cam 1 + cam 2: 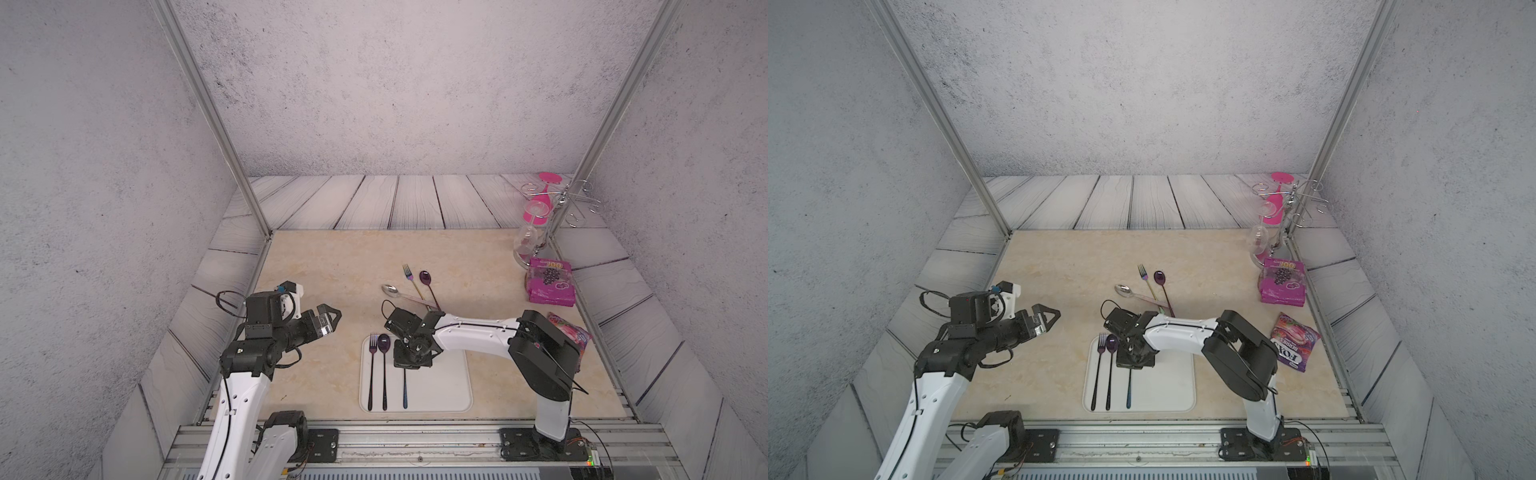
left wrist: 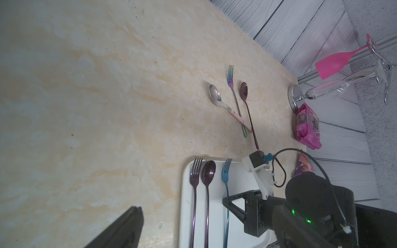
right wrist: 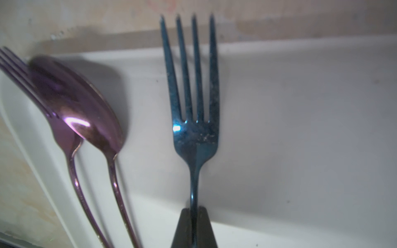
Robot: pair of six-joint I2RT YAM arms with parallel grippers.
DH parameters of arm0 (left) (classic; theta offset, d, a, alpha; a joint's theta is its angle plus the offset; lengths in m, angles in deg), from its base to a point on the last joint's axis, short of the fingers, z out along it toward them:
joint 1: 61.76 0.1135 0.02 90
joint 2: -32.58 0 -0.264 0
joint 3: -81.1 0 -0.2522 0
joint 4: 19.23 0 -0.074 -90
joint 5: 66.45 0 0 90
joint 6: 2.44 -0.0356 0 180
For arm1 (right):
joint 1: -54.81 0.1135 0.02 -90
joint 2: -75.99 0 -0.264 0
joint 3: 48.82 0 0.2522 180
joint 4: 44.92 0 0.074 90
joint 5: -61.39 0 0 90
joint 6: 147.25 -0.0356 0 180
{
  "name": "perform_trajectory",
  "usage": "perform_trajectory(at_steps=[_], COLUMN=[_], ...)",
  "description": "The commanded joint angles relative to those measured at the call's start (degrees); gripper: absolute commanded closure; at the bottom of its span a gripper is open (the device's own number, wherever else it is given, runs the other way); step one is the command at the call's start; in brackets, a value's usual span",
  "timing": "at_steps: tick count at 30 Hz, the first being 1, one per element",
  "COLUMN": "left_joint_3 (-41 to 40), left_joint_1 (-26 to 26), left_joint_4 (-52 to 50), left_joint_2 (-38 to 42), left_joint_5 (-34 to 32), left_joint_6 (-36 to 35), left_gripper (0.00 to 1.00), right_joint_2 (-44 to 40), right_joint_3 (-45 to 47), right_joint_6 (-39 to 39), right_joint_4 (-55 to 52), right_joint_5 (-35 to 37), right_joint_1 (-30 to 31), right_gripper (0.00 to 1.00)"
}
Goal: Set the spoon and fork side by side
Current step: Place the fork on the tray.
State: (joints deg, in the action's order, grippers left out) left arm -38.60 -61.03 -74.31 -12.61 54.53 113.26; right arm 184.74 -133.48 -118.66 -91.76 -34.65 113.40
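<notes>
**Blue fork clamped by right arm at tray**

Surface: beige marble-look tabletop point(image 1: 316, 266) with a grey plank surround and grey textured walls.

Blue fork point(image 3: 193, 133): lower centre of frame in both top views, lengthwise over the white tray point(image 1: 453, 390), tines toward the back wall. Cannot tell whether it rests on the tray floor or sits just above it.

Right gripper point(image 3: 194, 212): fingers clamped on the blue fork's handle just behind the head. From above it hides the head.

Purple spoon point(image 1: 384, 343): on the tray just left of the blue fork, parallel to it, with a gap between them. Purple fork point(image 1: 373, 341): at the spoon's left. In the right wrist view the bowl overlaps its tines.

Left gripper point(image 1: 331, 318): mid-left of frame over the tabletop, well apart from the tray, fingers wide open with nothing between them.

Centre of frame, beyond the tray: silver spoon point(image 1: 390, 289), iridescent fork point(image 1: 409, 272) and dark purple spoon point(image 1: 424, 277) lie loose. The silver spoon's pink handle crosses the fork's handle.

Right edge: pink packets point(image 1: 552, 284), candy bag point(image 1: 1293, 343), and a glass rack point(image 1: 557, 199) with pink and clear glasses.
</notes>
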Motion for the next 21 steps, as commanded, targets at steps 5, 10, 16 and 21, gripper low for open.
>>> perform_trajectory(at_steps=[5, 10, 16, 21], left_joint_3=[-0.58, -0.58, -0.58, -0.58], left_joint_1=[-0.33, -0.29, -0.31, -0.40], left_joint_4=[0.39, 0.33, 0.20, 0.19], left_joint_2=[0.36, 0.52, 0.46, 0.00], left_joint_5=[0.57, 0.48, 0.30, 0.08], left_joint_6=[-0.82, -0.82, -0.82, -0.82], left_gripper=[0.00, 0.01, 0.01, 0.00], right_joint_2=[1.53, 1.38, -1.00, -6.91], right_joint_3=[-0.56, -0.30, 0.41, -0.59], right_joint_6=[-0.82, -1.23, -1.26, 2.62], right_joint_4=[-0.94, -1.32, -1.21, -5.36], right_joint_5=[-0.03, 0.15, 1.29, 6.05], right_joint_1=[0.21, 0.26, 0.30, 0.66], right_gripper=[0.93, 0.79, 0.68, 0.57])
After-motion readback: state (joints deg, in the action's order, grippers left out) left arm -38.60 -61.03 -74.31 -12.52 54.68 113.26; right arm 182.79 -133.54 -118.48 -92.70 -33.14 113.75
